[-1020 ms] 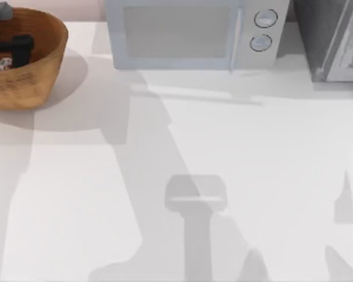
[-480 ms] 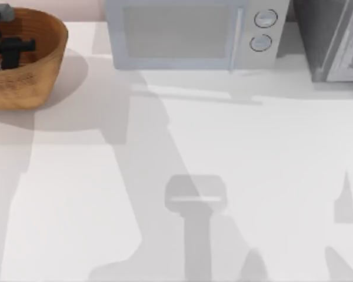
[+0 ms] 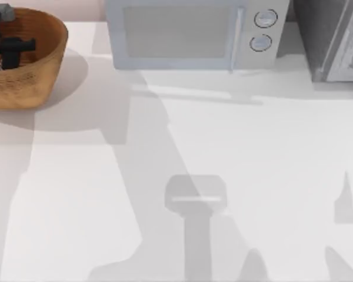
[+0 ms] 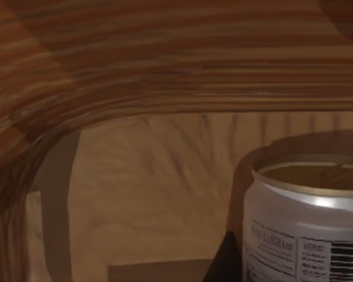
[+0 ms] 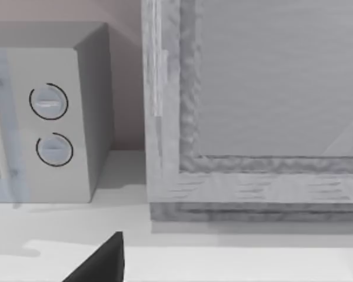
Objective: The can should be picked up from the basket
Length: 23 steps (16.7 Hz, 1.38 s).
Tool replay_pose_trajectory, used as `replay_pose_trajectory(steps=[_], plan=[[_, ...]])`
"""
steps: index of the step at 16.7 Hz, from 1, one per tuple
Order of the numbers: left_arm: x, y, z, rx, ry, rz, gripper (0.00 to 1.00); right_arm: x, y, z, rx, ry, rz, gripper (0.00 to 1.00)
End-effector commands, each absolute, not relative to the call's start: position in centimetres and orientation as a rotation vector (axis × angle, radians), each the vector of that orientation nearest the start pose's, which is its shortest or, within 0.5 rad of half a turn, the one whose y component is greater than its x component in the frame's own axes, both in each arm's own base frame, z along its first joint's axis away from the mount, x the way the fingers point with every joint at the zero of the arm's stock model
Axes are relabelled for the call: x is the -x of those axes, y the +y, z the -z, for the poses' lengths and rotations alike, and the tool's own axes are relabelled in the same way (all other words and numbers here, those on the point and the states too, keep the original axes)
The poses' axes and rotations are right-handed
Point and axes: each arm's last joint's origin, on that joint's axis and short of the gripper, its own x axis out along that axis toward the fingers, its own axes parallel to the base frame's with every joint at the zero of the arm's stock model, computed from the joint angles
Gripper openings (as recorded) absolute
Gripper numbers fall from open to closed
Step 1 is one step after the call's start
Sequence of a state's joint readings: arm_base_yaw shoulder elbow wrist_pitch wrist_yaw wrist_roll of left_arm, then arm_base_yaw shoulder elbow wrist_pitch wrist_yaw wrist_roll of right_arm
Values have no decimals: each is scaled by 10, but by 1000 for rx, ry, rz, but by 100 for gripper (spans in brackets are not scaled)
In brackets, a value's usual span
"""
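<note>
the left hand [image 3: 6,50] is sunk inside the basket [image 3: 44,70], the can [image 4: 306,223] just beside it; finger state cannot be told; a centred, upright grip is advised.

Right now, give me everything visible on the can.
The can stands upright inside the basket, on its floor close to the ribbed woven wall. In the left wrist view it looks metallic: silvery-white body, bright rolled rim, tan-gold recessed top. The side facing the camera carries a printed text panel and a barcode. A dark tip of the left end effector sits just beside its lower body; contact cannot be confirmed. Its base is out of frame.
</note>
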<state>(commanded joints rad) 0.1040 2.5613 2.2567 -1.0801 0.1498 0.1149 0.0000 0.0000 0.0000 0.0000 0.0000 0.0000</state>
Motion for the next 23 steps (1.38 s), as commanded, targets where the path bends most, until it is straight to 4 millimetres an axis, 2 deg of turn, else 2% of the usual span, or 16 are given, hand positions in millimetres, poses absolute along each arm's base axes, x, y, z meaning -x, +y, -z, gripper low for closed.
replay_pose_trajectory(steps=[1,3,6,8,10,12,14,17,20,23], plan=[[-510,57,-151,81,1336,92,0,-106,-1,-160,0,0,0,100],[-510,56,-154,76,1330,90,0,-106,-1,-160,0,0,0,100],[-500,49,-174,39,1283,70,0,-106,-1,-160,0,0,0,100],[-485,43,-198,4,1233,47,0,-106,-1,-160,0,0,0,100],[-460,36,-225,-30,1168,18,0,-106,-1,-160,0,0,0,100],[-424,28,-254,-60,1091,-11,0,-106,-1,-160,0,0,0,100],[-377,20,-277,-82,1002,-38,0,-106,-1,-160,0,0,0,100],[-295,11,-292,-97,852,-68,0,-106,-1,-160,0,0,0,100],[-215,6,-277,-89,691,-81,0,-106,-1,-160,0,0,0,100],[-156,3,-240,-67,511,-76,0,-106,-1,-160,0,0,0,100]])
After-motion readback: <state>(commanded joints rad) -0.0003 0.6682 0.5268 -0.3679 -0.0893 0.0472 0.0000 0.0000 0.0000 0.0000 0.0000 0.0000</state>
